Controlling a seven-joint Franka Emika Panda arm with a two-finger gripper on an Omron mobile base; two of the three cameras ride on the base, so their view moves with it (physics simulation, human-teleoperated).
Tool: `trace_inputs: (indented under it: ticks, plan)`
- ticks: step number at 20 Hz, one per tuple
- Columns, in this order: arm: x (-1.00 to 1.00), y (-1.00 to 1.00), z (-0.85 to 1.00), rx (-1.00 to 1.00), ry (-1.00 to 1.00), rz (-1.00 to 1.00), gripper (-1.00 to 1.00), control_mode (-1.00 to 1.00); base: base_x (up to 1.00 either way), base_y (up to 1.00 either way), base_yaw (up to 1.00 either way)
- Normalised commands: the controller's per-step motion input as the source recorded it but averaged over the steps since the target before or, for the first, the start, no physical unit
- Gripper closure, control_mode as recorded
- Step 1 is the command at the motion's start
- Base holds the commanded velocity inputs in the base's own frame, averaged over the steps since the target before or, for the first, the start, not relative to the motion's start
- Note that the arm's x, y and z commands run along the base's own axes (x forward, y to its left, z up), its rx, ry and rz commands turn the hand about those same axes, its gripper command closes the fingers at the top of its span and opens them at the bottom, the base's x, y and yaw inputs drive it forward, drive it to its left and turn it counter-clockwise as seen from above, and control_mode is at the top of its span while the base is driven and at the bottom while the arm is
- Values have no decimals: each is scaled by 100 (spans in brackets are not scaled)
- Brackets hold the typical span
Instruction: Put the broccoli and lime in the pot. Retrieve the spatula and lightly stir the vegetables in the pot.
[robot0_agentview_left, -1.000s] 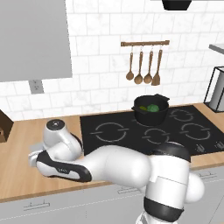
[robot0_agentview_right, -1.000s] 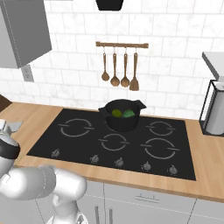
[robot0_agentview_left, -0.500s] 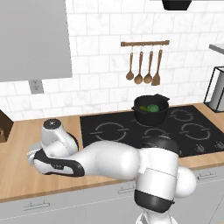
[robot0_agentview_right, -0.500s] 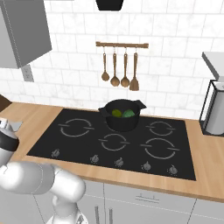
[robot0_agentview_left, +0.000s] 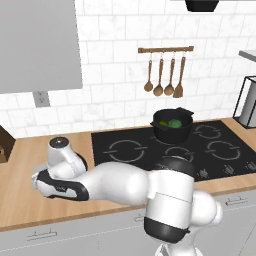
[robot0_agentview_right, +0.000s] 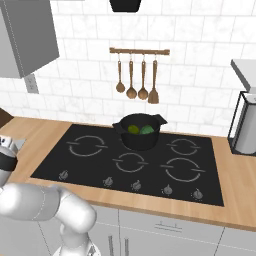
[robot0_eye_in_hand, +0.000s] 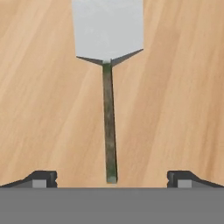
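We see the spatula (robot0_eye_in_hand: 108, 65) lying flat on the wooden counter (robot0_eye_in_hand: 183, 96), its light-grey square blade toward the top of the hand view and its thin dark handle running straight down toward the gripper (robot0_eye_in_hand: 112, 177). The two fingertips (robot0_eye_in_hand: 41, 178) stand wide apart at the bottom corners of that view, one on either side of the handle's end — open, gripping nothing, touching nothing that we can make out. The handle's tip sits midway between them.

In the left base view the arm (robot0_agentview_left: 115, 180) reaches low and far to the left over the counter's front edge, the hand bent down past a round white joint; the fingers themselves are hidden there behind the wrist.

Well apart from the spatula, the pot (robot0_agentview_left: 172, 126) stands on the black cooktop (robot0_agentview_left: 125, 150), on a rear burner. Inside it we find both vegetables: the lime (robot0_agentview_right: 133, 129), smooth and yellow-green, on the left, and the broccoli (robot0_agentview_right: 146, 130), darker and bumpy, just beside it on the right in the right base view. Whether the two touch we cannot tell.

Above the pot, on the white tiled wall, a wooden rail (robot0_agentview_right: 139, 51) carries four brown wooden utensils (robot0_agentview_right: 137, 82) hanging side by side. A grey cabinet (robot0_agentview_left: 40, 45) hangs at upper left, with an outlet (robot0_agentview_left: 41, 98) below it. At the counter's right end stands a dark wire frame (robot0_agentview_right: 242, 125) around something grey. We can read no writing or labels anywhere.
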Motion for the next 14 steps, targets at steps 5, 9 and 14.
trace_inputs:
  ticks: [5, 9, 14]
  plan:
    - [0, 0, -21, 0, 3, 0, -100, -100, 0, 0, 0]
    - [0, 0, -15, 0, 1, 0, -100, -100, 0, 0, 0]
    - [0, 0, -9, 0, 0, 0, -100, -100, 0, 0, 0]
